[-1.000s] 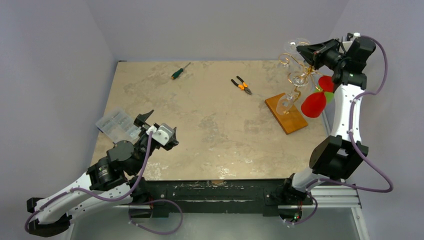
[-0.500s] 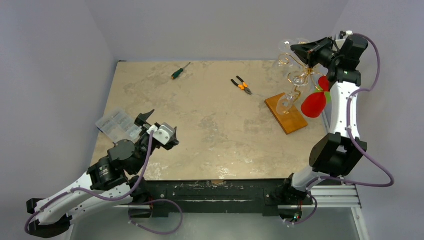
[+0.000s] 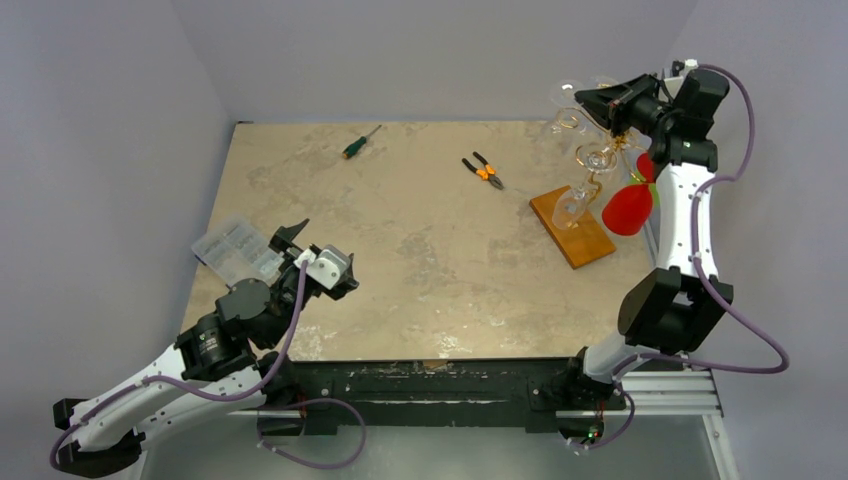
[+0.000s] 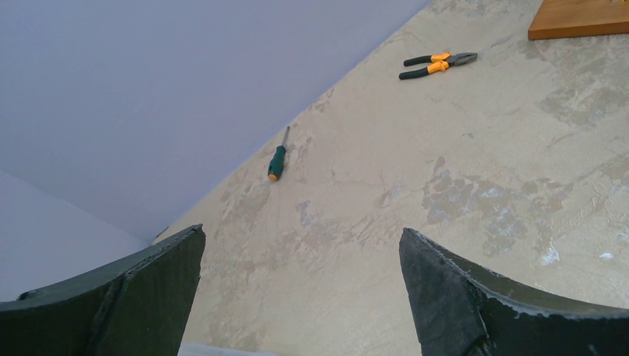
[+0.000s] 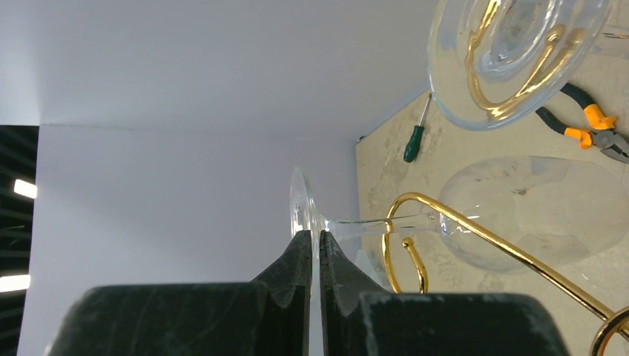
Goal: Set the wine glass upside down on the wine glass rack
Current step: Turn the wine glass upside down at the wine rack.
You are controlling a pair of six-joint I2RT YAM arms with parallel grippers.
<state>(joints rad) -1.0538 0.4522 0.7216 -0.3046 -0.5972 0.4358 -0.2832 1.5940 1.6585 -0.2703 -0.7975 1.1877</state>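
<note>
My right gripper (image 5: 315,236) is shut on the thin round foot of a clear wine glass (image 5: 534,215). The glass lies sideways in the wrist view, its stem crossing a gold curl of the wine glass rack (image 5: 415,202); whether it touches the wire I cannot tell. From above, the right gripper (image 3: 592,100) holds the wine glass (image 3: 566,92) high at the rack's (image 3: 600,150) top, over its wooden base (image 3: 575,232). Another glass (image 3: 571,206) hangs on the rack. My left gripper (image 3: 300,250) stays open and empty at the near left, its fingers (image 4: 148,297) wide apart.
Orange-handled pliers (image 3: 483,170) and a green screwdriver (image 3: 360,142) lie at the back of the table. A clear plastic box (image 3: 235,250) sits by the left gripper. Red objects (image 3: 628,208) sit at the right edge beside the rack's base.
The right gripper has shifted a little left with the glass, towards the rack's top curls. The left arm has not moved.
</note>
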